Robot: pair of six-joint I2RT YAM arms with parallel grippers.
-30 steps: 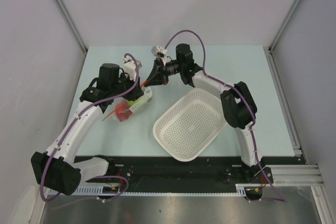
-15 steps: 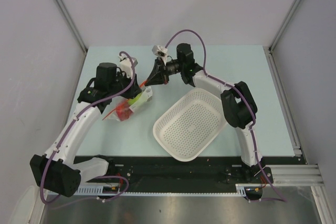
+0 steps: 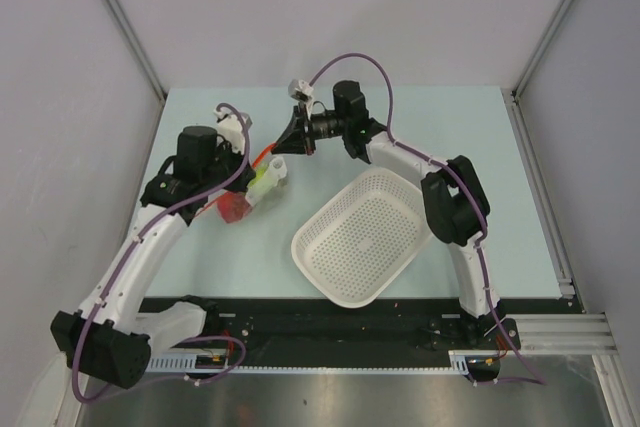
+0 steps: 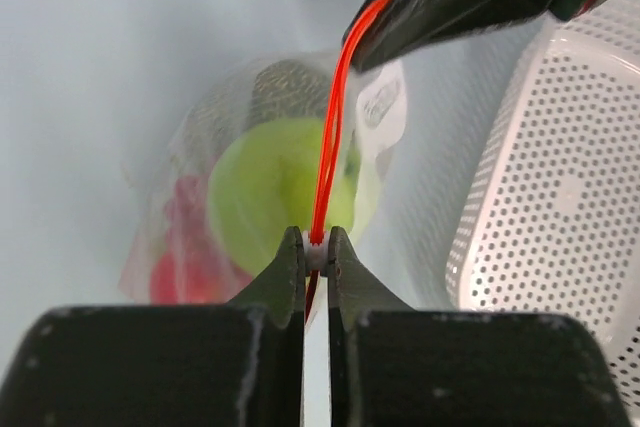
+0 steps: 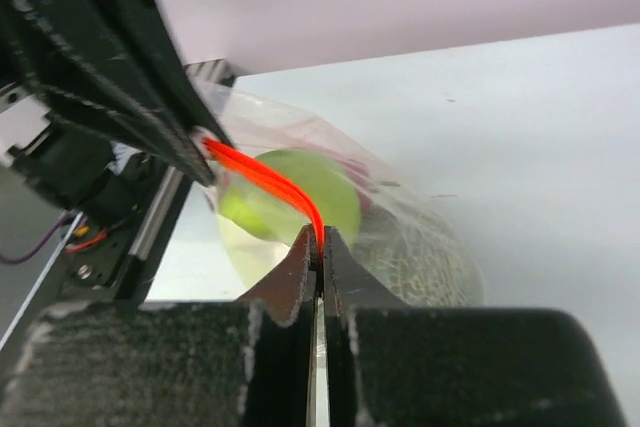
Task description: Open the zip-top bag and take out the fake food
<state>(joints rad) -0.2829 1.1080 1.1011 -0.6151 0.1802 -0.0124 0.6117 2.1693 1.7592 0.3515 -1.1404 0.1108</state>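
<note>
The pale blue-green table (image 3: 480, 147) filled the middle of the overhead view, and a white perforated basket (image 3: 365, 237) sat tilted on it just right of centre. Up and to the left of the basket, the left arm (image 3: 150, 237) and the right arm (image 3: 440, 187) reached toward each other, with the zip-top bag (image 3: 262, 179) strung between their tips in the upper left-centre of the frame. Whether the bag touched the table could not be told. The bag (image 4: 170, 207) was clear, crinkled and glossy, bulging around the fake food inside. A round green apple (image 4: 265, 187) pressed against the plastic near the mouth, and red pieces (image 4: 185, 247) lay lower and to the left in the left wrist view. The zip strip (image 4: 335, 117) showed as two thin orange-red lines running close side by side. The left jaws were clenched on one end of it and the right jaws pinched tight on the other.
</note>
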